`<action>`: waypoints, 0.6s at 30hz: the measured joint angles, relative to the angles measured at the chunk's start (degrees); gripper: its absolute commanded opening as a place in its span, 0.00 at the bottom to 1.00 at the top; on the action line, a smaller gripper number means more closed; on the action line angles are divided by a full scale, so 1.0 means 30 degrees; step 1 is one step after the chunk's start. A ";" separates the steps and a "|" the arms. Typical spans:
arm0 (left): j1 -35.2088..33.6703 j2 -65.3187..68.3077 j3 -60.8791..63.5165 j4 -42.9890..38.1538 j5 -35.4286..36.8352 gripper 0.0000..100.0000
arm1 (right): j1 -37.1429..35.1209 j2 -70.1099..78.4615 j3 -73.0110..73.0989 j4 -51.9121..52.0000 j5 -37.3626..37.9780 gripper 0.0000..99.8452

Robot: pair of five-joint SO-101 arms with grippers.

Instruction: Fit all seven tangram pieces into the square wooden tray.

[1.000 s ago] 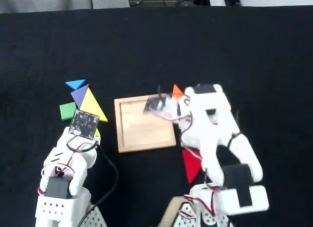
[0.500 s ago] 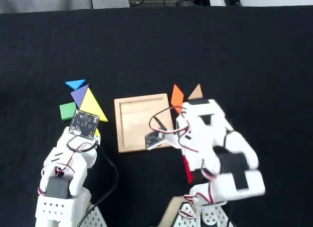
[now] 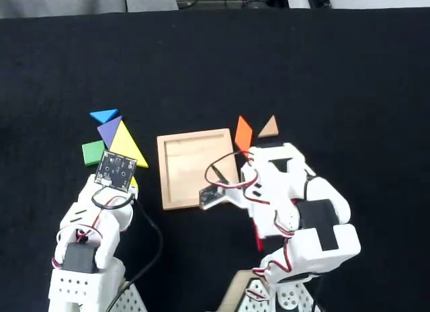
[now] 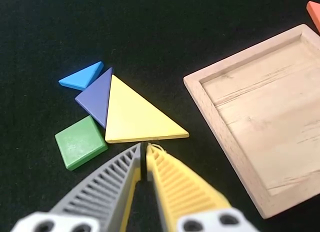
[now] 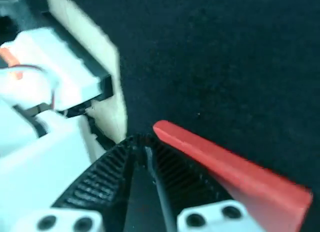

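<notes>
**Both grippers shut, all 7 pcs outside tray**

L gripper [image 4: 145,151]: jaws closed on nothing, tips just short of the large yellow triangle [image 4: 135,119]. Purple triangle [image 4: 95,98] and small blue triangle [image 4: 80,77] lie beyond it, green square [image 4: 80,142] to the gripper's left, square wooden tray [image 4: 260,117] to its right.

R gripper [image 5: 145,148]: jaws pinched together, empty. Red triangle [image 5: 225,167] right alongside one finger, base mount edge just ahead. Orange parallelogram [image 3: 243,133] and tan triangle [image 3: 269,127] sit past the R arm.

Black table [image 3: 302,63] with square wooden tray [image 3: 163,171] and loose coloured pieces [image 3: 126,147] beside it.
</notes>
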 measured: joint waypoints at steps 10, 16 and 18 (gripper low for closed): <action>0.0000 0.0000 0.0000 0.0117 0.0000 0.03 | -0.0440 0.1055 -0.2462 -0.0322 -0.3399 0.01; 0.0000 0.0000 0.0000 0.0117 0.0000 0.03 | 0.0029 0.0234 -0.4103 -0.2051 -0.6593 0.01; 0.0000 0.0000 0.0000 0.0117 0.0000 0.03 | 0.0000 0.0000 -0.4190 -0.2960 -0.7531 0.01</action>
